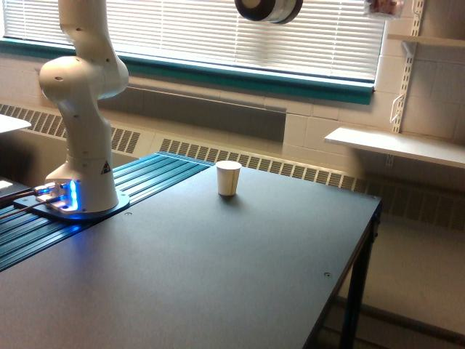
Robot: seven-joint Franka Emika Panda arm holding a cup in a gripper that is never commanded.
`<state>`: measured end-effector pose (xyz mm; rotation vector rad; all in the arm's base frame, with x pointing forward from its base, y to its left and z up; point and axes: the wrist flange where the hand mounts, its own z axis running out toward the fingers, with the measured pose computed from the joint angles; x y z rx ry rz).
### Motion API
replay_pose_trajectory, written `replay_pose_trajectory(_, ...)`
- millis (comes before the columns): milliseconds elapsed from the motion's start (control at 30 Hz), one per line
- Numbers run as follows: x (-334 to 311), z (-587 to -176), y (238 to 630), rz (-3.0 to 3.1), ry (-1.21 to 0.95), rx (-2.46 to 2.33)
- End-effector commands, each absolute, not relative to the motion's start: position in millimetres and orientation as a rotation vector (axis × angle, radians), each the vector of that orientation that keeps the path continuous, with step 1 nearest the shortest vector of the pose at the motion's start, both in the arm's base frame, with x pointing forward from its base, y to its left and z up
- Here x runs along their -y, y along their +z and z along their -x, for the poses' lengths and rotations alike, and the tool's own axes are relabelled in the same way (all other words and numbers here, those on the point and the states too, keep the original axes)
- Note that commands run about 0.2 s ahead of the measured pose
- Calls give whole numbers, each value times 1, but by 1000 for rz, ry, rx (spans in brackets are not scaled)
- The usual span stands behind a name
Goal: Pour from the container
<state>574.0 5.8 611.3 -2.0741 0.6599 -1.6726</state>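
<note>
A white paper cup (pixel 228 178) is standing upright on the dark tabletop (pixel 218 276), toward the 12 o'clock edge of its surface and well apart from everything else. The white robot arm (pixel 83 109) is rising from its base (pixel 76 203) at about 9 o'clock from the cup, with blue light glowing at the foot of the base, and its upper links are running out of the top of the frame. A dark round part of the arm (pixel 269 9) is hanging at the top edge, at 12 o'clock above the cup. At the top edge toward 1 o'clock, something clear with reddish pieces (pixel 383 6) is peeking into view, which may be the container, though it is cut off too much to be sure. The gripper is lying outside the frame, so how far it is open and what it is holding cannot be told. A white shelf (pixel 396 145) is jutting from the wall at 3 o'clock.
</note>
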Motion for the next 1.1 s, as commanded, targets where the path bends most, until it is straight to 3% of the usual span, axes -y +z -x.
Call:
replay_pose_trajectory(33,-14,-582,600,2284,-1634,-521)
replay_pose_trajectory(467,-12,-565,541,2652,-1352,-446)
replay_pose_trajectory(1100,-43,-438,449,2908,-783,-725)
